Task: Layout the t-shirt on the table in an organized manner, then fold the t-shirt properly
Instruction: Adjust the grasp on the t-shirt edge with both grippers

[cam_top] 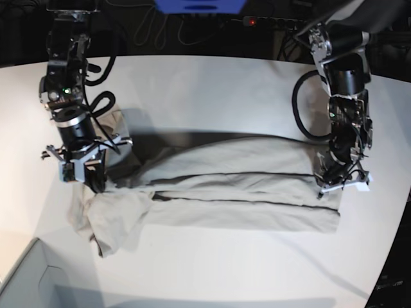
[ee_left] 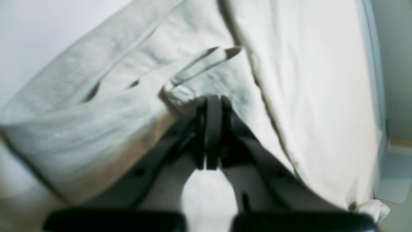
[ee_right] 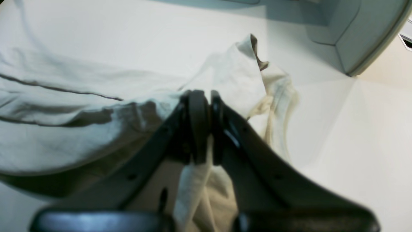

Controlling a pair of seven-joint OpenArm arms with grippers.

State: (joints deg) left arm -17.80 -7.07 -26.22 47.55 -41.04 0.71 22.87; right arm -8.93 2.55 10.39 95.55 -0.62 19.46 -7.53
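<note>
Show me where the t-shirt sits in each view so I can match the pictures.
Left wrist: t-shirt fills the left and centre, bunched at the shut left pincer.
Right wrist: it spreads across the left and rises at centre, pinched in the right pincer.
Base: it lies in a long band across the table, between both arms.
Shared landmark: the dark seam along the cloth.

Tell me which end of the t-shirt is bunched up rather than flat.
The end held by the right gripper, on the base view's left: the t-shirt is crumpled there, while the end at the left gripper lies flat on the table.
</note>
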